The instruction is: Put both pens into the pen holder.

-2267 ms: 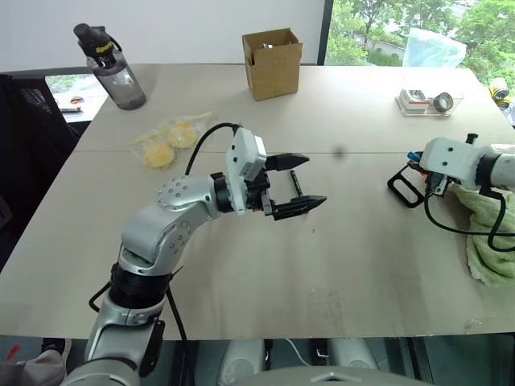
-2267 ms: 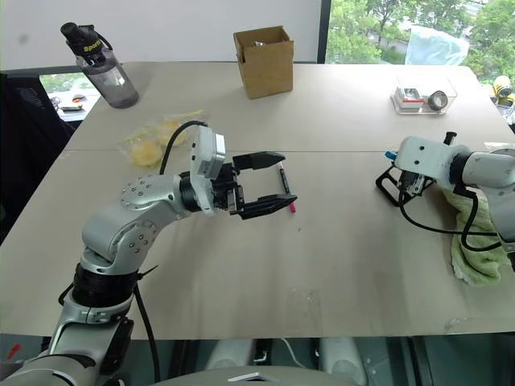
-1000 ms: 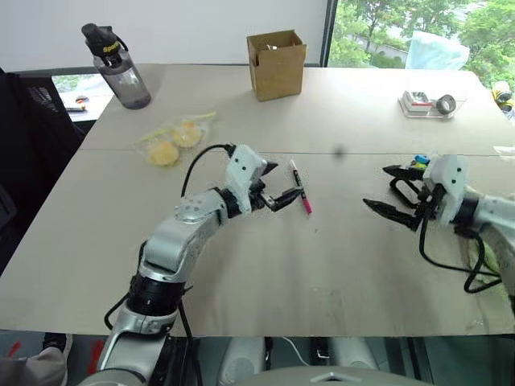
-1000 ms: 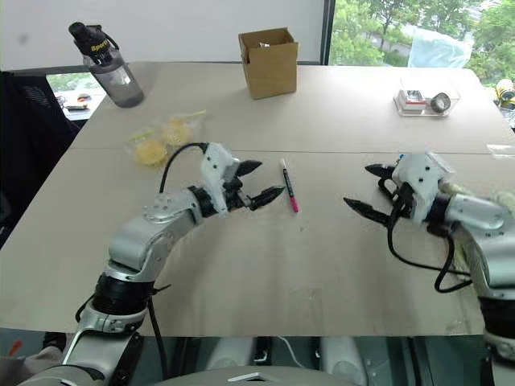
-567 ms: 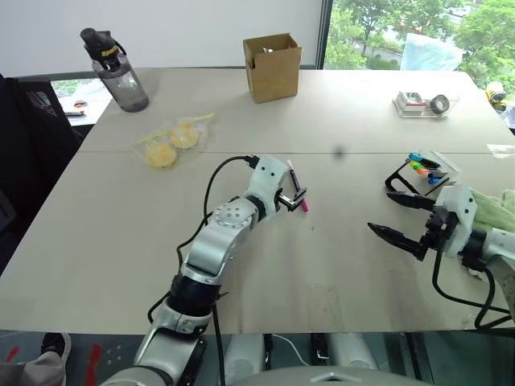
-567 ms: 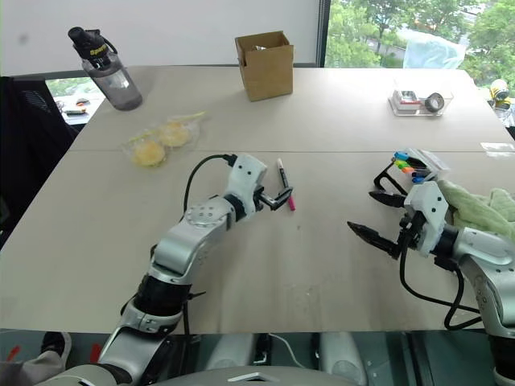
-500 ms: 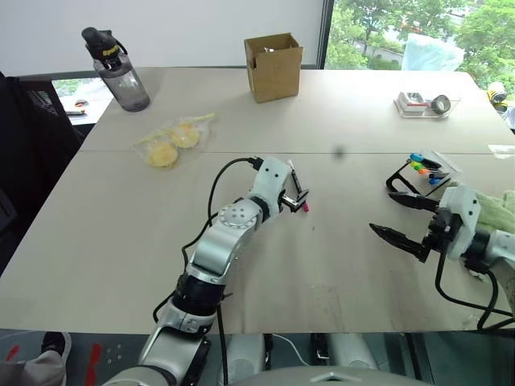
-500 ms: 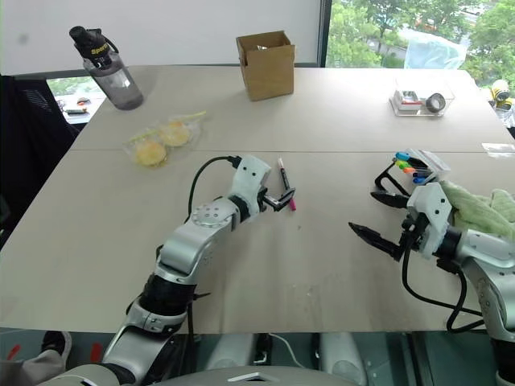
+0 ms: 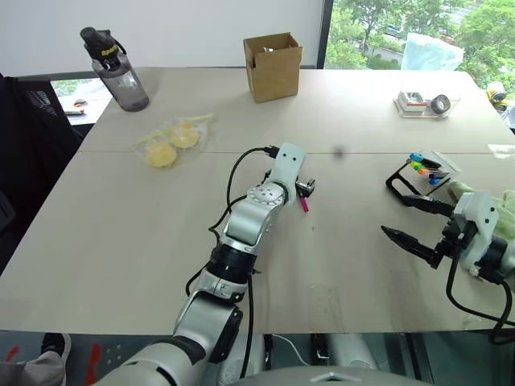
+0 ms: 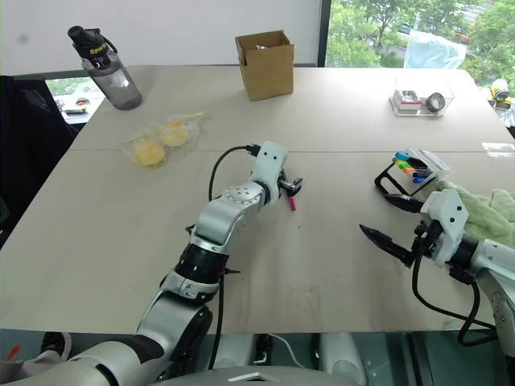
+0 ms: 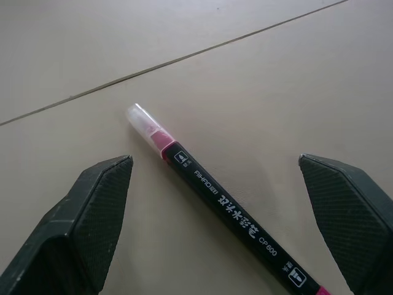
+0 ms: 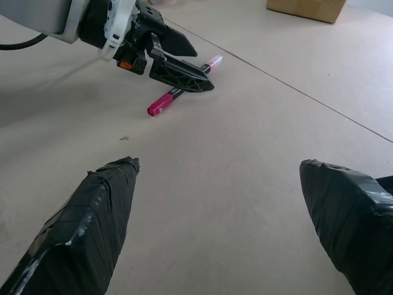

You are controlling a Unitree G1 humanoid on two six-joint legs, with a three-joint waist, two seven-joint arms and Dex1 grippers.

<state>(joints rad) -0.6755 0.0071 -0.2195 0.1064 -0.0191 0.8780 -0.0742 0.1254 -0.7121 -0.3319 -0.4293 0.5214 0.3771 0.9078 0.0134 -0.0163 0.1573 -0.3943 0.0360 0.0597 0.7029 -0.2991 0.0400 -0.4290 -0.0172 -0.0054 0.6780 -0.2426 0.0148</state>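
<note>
One pen (image 11: 221,206), the magenta-ended one, now lies between the spread fingers of the left tool (image 10: 291,186), which has come forward and down over it from the side; a second ago it was short of the barrel. The pen lies flat on the bench (image 9: 161,241), not yet gripped. The right tool (image 9: 418,225) has drawn back from the pen holder (image 9: 422,170), its fingers also wide apart and empty. Closing on the pen looks like the next step; the other pen is delivered already.
</note>
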